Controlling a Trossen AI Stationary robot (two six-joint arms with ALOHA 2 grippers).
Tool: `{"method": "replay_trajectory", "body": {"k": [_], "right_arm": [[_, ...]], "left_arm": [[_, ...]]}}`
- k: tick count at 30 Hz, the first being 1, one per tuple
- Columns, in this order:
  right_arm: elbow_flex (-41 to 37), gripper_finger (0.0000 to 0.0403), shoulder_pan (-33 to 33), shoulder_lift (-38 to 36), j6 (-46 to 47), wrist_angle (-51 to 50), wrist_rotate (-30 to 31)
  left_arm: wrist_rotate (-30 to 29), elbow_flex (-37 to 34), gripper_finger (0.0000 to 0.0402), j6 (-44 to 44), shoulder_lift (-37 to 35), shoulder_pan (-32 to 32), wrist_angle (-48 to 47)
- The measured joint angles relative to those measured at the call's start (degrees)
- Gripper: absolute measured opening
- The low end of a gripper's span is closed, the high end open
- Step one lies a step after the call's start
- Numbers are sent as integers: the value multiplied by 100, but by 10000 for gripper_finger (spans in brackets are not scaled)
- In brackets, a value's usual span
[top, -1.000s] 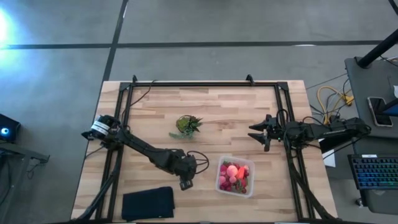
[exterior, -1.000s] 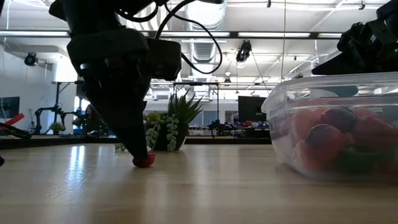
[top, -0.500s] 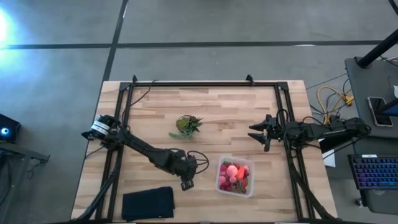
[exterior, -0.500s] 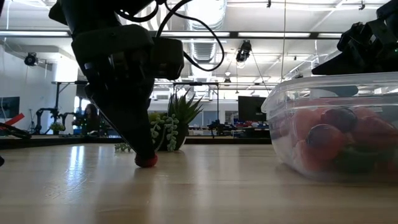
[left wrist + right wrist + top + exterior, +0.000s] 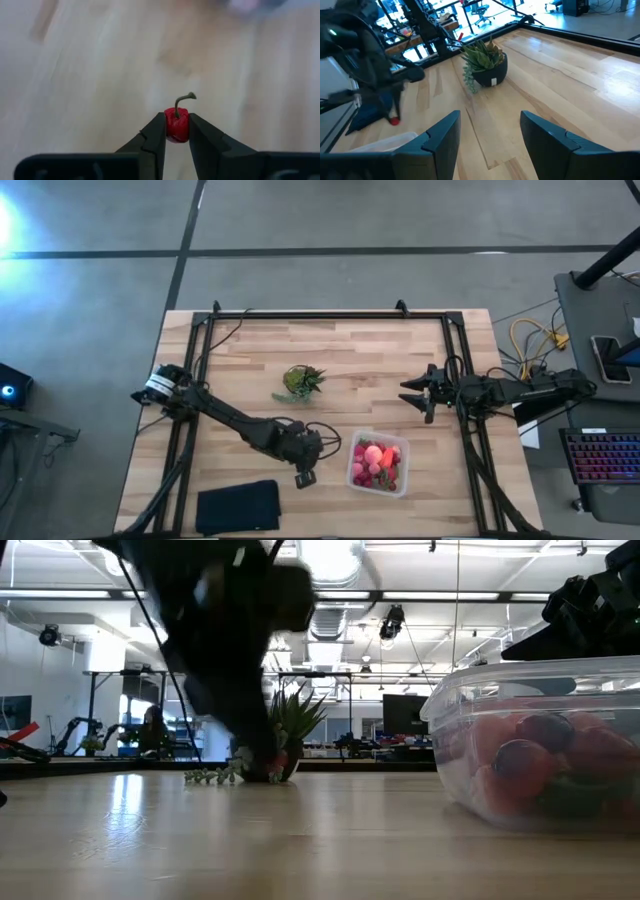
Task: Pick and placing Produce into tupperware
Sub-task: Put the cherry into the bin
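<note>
My left gripper (image 5: 303, 475) is shut on a small red berry with a short stem (image 5: 176, 125), just left of the tupperware. That clear box (image 5: 378, 464) stands on the table near its front edge. It holds red and pink produce (image 5: 545, 760) and a peach-pink round piece (image 5: 373, 455). In the right wrist view the berry (image 5: 394, 120) shows below the blurred left gripper. My right gripper (image 5: 410, 397) waits open at the table's right side, with nothing between its fingers (image 5: 487, 135). My left gripper pinches the berry by two opposite sides (image 5: 167, 126) between its two fingertips. The fingers slant down at it from the table's left side. The stem (image 5: 181, 102) sticks out beyond the fingertips. The berry hangs just clear of the table.
A small potted green plant (image 5: 302, 382) stands mid-table, behind the left gripper. A flat black pad (image 5: 238, 507) lies at the near left edge. Black frame rails (image 5: 330, 315) run along the table's far side and both ends.
My left gripper has shut on the red berry, which lay on the table between its fingers. It has then drawn the berry just off the wood and a little toward the tupperware. The right arm has kept still.
</note>
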Motion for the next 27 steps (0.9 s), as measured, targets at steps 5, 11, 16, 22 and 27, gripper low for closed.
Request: {"method": "replay_trajectory", "body": {"k": [5, 11, 16, 22, 27], "right_arm": [[0, 199, 2, 0, 0, 0, 2], [0, 199, 2, -2, 0, 0, 2], [0, 198, 2, 0, 0, 0, 0], [0, 199, 2, 0, 0, 0, 0], [0, 199, 1, 0, 0, 0, 2]], "left_arm": [[-46, 676, 54, 577, -139, 123, 8], [-147, 1616, 54, 1496, -119, 428, 48], [327, 2255, 53, 1691, 484, 691, -28], [673, 3303, 53, 1870, 1331, 680, -60], [708, 3910, 60, 1979, 1898, 688, -545]]}}
